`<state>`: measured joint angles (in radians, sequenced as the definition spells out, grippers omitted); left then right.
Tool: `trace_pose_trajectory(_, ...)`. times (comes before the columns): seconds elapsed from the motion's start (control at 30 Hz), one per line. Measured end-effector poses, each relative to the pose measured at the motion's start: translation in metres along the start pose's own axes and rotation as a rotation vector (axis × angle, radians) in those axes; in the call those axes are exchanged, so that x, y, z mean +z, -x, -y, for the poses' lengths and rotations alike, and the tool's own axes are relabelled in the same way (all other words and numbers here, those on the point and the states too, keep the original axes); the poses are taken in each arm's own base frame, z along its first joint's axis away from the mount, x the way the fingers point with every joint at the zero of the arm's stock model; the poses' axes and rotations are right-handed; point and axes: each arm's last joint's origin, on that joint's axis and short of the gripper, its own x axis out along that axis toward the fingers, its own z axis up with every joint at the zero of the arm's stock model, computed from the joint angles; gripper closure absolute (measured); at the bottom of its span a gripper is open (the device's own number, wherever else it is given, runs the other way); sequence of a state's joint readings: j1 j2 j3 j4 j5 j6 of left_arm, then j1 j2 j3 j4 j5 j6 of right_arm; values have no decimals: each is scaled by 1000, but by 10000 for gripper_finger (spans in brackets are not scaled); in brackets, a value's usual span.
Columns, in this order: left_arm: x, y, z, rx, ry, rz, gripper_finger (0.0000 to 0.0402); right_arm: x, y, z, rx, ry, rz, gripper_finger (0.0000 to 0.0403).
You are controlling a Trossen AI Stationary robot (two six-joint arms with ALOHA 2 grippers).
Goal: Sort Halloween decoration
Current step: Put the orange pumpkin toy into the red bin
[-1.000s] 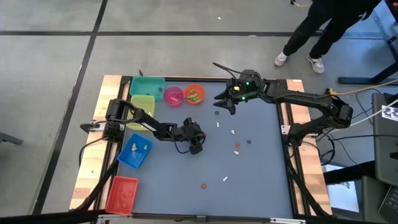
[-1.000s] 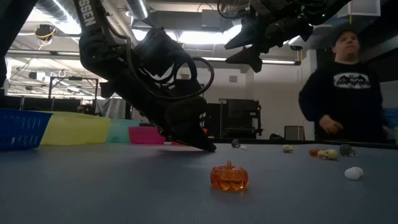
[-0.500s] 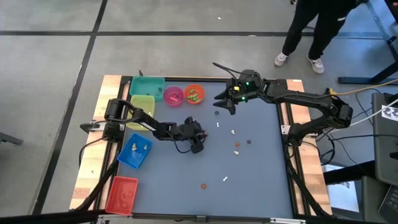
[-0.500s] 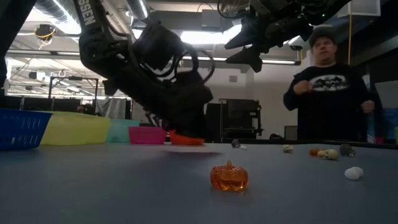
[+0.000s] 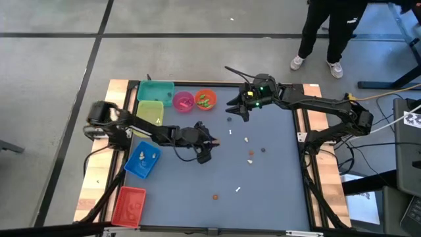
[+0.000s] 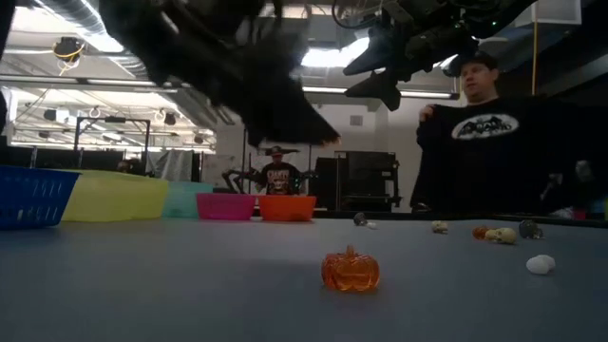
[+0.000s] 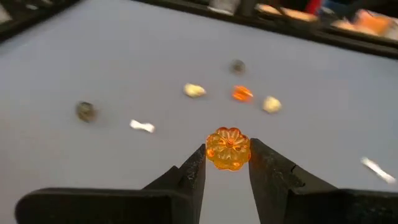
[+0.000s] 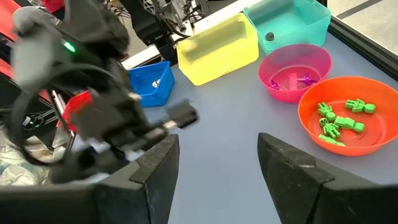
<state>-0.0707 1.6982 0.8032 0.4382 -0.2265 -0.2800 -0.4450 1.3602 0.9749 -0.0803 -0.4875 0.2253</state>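
The left gripper (image 7: pixel 227 163) clenches an orange pumpkin (image 7: pixel 227 148) above the table's (image 5: pixel 263 191) middle. The right gripper (image 8: pixel 217 163) hangs released near the far edge, by the orange bowl (image 8: pixel 348 118). Other trinkets (image 5: pixel 250 153) lie scattered toward the right edge.

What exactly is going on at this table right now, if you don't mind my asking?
The robot is sorting tiny Halloween trinkets into coloured containers. The left gripper is raised above the table middle, pinching an orange pumpkin between its fingers. The right gripper hangs open near the orange bowl, which holds green figures. A second orange pumpkin and several other small pieces are scattered on the table. A person stands behind the table.
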Motion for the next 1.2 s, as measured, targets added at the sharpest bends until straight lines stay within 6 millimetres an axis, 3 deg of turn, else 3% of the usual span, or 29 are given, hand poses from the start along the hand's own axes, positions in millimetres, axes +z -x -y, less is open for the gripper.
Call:
trace_pose_trajectory(0.17,16,44,19,-143,-20,-102,315,0,0,0,0,0,-1,188)
trace_pose_trajectory(0.33,20,91,34,-288,103,-263,315,-1,0,0,-2,-3,-6,188)
trace_pose_trajectory(0.63,-2,167,59,-434,497,-804,315,-1,0,0,-3,-6,-11,188)
trace_pose_trajectory(0.8,-19,191,77,-390,654,-1072,315,-2,0,0,-5,-9,-16,188)
trace_pose_trajectory(1.2,-45,230,100,-166,838,-1464,315,-2,0,0,-6,-10,-18,188)
